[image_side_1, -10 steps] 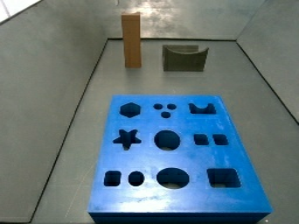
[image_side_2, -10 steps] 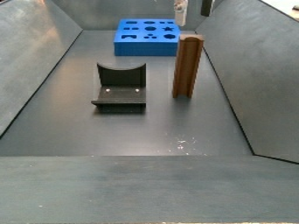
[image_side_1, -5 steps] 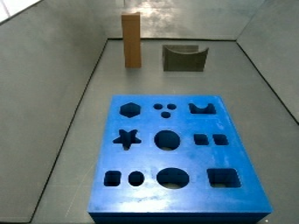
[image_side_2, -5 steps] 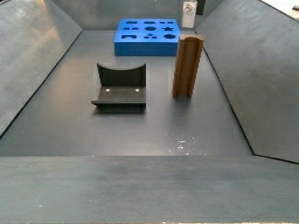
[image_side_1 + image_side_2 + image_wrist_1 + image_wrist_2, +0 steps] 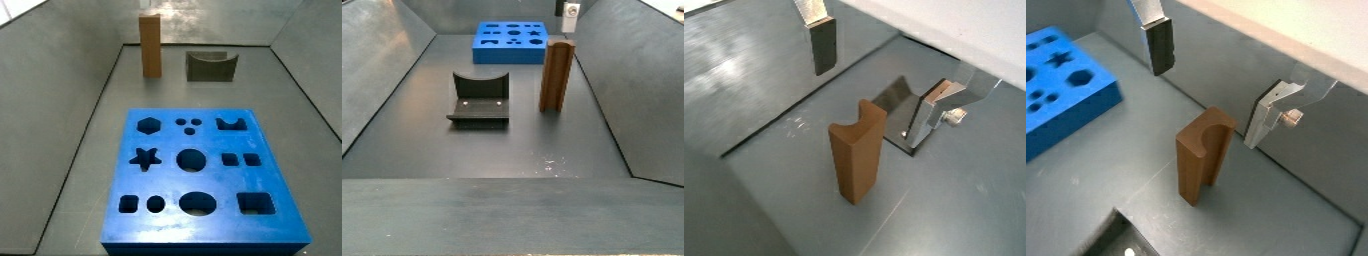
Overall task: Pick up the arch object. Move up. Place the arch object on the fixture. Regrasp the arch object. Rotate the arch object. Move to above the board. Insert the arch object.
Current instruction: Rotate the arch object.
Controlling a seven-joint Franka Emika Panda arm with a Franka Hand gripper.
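Observation:
The orange-brown arch object (image 5: pixel 151 45) stands upright on end on the grey floor, beyond the board's far end and to one side of the fixture in both side views (image 5: pixel 556 75). Both wrist views look down on its notched top (image 5: pixel 855 150) (image 5: pixel 1201 155). My gripper (image 5: pixel 881 75) (image 5: pixel 1216 78) hangs above it, open, with nothing between its fingers (image 5: pixel 822 40) (image 5: pixel 1273 110). In a side view only a sliver of the gripper (image 5: pixel 569 10) shows at the top edge. The dark fixture (image 5: pixel 210 66) (image 5: pixel 478 98) stands beside the arch object. The blue board (image 5: pixel 201 170) (image 5: pixel 512 40) (image 5: pixel 1060 85) lies flat.
Sloping grey walls (image 5: pixel 382 90) enclose the floor on all sides, one close behind the arch object (image 5: pixel 938 40). A dark corner with pale dots (image 5: pixel 1117 238), probably the fixture's base, shows at the edge of a wrist view.
In a side view the gripper at the top edge has turned. The arch object, fixture and board have not moved.

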